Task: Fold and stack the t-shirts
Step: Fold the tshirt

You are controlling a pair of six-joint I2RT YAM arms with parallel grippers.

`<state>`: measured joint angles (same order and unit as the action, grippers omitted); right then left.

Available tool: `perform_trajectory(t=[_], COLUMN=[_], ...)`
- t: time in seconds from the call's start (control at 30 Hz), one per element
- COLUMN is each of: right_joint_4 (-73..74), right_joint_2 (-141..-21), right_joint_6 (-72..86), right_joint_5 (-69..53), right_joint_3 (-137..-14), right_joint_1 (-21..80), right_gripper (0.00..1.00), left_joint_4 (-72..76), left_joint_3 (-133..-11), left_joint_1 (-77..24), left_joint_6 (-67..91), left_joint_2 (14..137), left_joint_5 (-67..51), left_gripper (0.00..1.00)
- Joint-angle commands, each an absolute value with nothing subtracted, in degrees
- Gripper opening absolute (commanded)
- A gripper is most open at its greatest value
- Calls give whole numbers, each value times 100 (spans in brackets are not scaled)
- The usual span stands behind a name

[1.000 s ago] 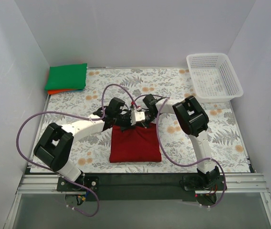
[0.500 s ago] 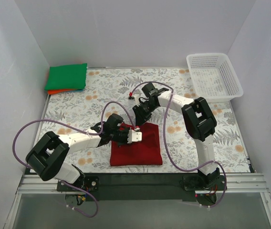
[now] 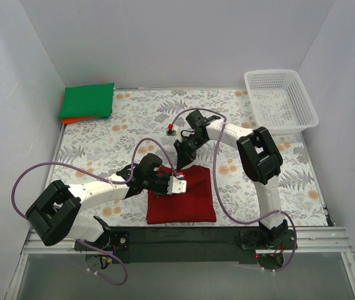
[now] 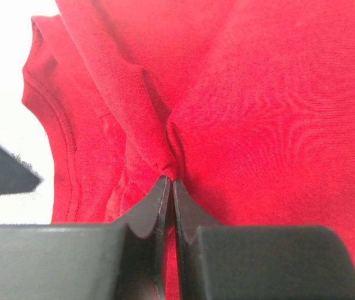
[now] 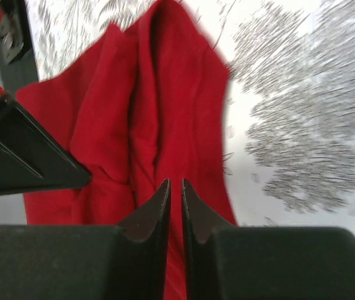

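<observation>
Plain white walls (image 3: 165,44) close in three sides of the room. They frame a table (image 3: 134,122) covered in a pale cloth printed with grey ferns and orange flowers. Only the overhead view takes in this whole setting. The right wrist view catches just a blurred patch of the fern print (image 5: 302,94).

A white lattice basket (image 3: 277,127) sits at the far right corner, well apart from everything else. The dark red shirt (image 3: 187,200) lies near the front edge at the middle, a roughly square folded shape. At the far left corner the green shirt (image 3: 89,100) lies folded on top of the orange shirt (image 3: 71,119), which shows only as a thin strip along the near edge.

The left gripper (image 3: 181,185) rests over the left part of the red shirt. From above its jaws are too small to read. Its own wrist view shows the gripper (image 4: 168,182) pressed tight together, pinching a raised ridge of red cloth (image 4: 259,112).

The right gripper (image 3: 179,160) hangs at the shirt's far edge. Its wrist view shows the gripper (image 5: 175,185) narrow, with a thin slit between the jaws and rumpled red cloth (image 5: 121,112) running away from the tips. Whether any cloth is caught between them cannot be told.
</observation>
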<state>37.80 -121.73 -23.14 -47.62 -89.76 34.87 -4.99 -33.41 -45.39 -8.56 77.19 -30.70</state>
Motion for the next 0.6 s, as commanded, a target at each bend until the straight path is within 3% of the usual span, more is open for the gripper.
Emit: perform_trajectory(t=[0.0, 0.57], right_joint_4=[4052, 3999], right_joint_2=[-12392, -13359], right_joint_6=[-2821, -3243], right_joint_5=[-5554, -6126], right_joint_3=[-8684, -8227], right_joint_1=[3559, 3568], right_gripper=[16, 12], left_joint_4=[-729, -344], left_joint_3=[-3428, -4130], left_joint_1=[-4614, -4491], left_joint_6=[-923, -985], left_joint_2=[7453, 7479], left_joint_5=[-3208, -2400], left_gripper=[0, 0])
